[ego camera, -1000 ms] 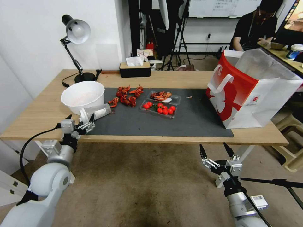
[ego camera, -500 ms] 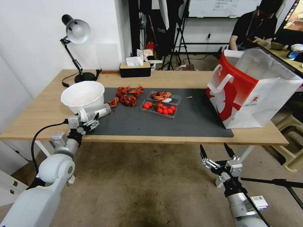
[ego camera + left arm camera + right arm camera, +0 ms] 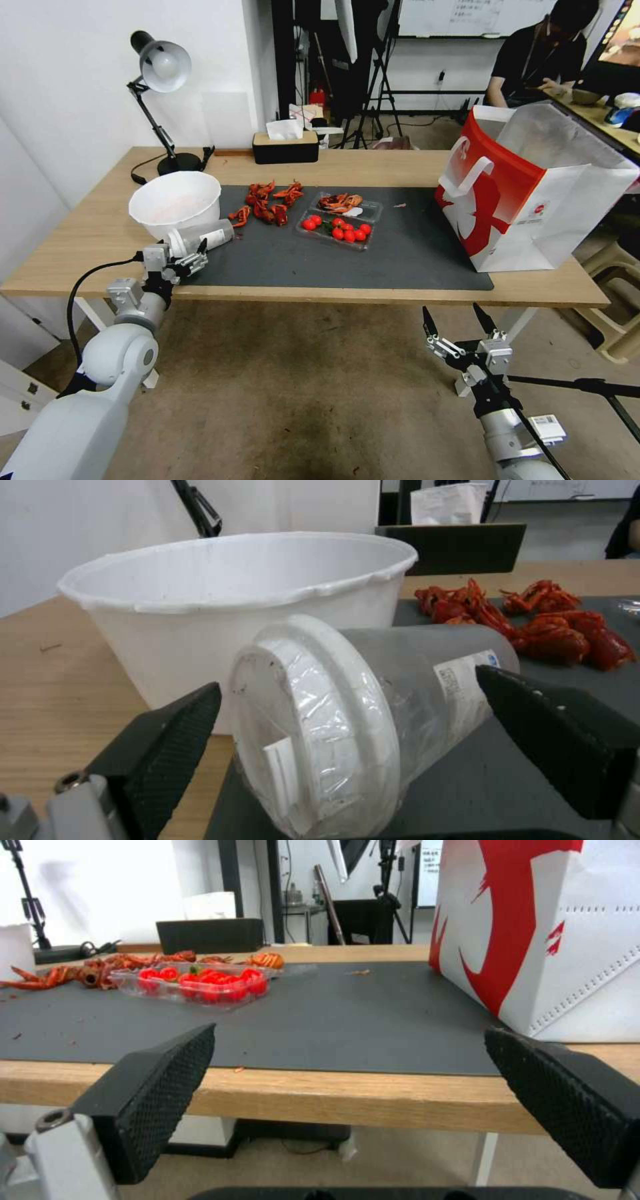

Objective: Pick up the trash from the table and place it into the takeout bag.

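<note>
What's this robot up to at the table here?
It is clearing leftovers into the takeout bag standing at the table's right end. The left gripper is at the near left edge with its fingers open on either side of a lidded plastic cup lying on its side beside a white bowl; it has not closed on it. The right gripper hangs open below the table edge. Crayfish shells and a tray of tomatoes lie on the mat.

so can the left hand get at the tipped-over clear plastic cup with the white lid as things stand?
Probably yes. The left hand is open at the table's near edge, its fingers either side of the clear plastic lidded cup lying on its side. The white foam bowl sits right behind, not between.
</note>
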Robot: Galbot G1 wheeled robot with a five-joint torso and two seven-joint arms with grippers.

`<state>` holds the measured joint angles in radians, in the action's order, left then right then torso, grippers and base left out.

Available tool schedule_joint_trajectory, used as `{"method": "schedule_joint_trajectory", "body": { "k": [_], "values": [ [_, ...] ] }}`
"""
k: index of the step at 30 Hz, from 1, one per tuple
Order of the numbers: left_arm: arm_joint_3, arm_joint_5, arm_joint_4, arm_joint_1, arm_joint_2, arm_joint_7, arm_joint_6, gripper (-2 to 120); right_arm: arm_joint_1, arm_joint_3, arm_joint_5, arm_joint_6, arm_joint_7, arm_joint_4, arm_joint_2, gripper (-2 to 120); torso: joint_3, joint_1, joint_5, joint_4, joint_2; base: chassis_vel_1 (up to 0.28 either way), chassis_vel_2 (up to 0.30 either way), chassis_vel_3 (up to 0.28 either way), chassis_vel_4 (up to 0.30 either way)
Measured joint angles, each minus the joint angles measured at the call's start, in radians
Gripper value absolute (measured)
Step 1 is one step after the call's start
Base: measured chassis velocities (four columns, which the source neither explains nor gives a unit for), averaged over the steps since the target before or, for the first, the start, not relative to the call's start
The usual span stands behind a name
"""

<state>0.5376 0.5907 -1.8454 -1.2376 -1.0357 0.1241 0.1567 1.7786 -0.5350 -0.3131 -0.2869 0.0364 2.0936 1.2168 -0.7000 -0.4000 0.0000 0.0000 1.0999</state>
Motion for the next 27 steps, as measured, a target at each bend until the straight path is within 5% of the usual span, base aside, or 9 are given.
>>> {"method": "schedule_joint_trajectory", "body": {
  "k": [16, 22, 27],
  "values": [
    [0.02, 0.008, -0.005, -0.019, -0.019, -0.029, -0.015, 31, 0.0, 0.001, 0.001, -0.005, 0.0, 0.0, 0.003, 100, 0.0, 0.0, 0.0001, 0.0, 0.0, 0.0, 0.0, 0.0, 0.0],
    [0.025, 0.007, -0.011, -0.032, -0.03, -0.034, -0.027, 17, 0.001, 0.001, 0.002, -0.007, 0.0, -0.001, 0.004, 100, 0.0, 0.0, 0.0, 0.0, 0.0, 0.0, 0.0, 0.0, 0.0],
    [0.034, 0.007, -0.015, -0.041, -0.037, -0.04, -0.042, 17, 0.001, 0.002, 0.003, -0.008, 0.0, -0.002, 0.005, 100, 0.0, 0.0, -0.0001, -0.0001, 0.0, 0.0, 0.0, 0.0, 0.0]
  ]
}}
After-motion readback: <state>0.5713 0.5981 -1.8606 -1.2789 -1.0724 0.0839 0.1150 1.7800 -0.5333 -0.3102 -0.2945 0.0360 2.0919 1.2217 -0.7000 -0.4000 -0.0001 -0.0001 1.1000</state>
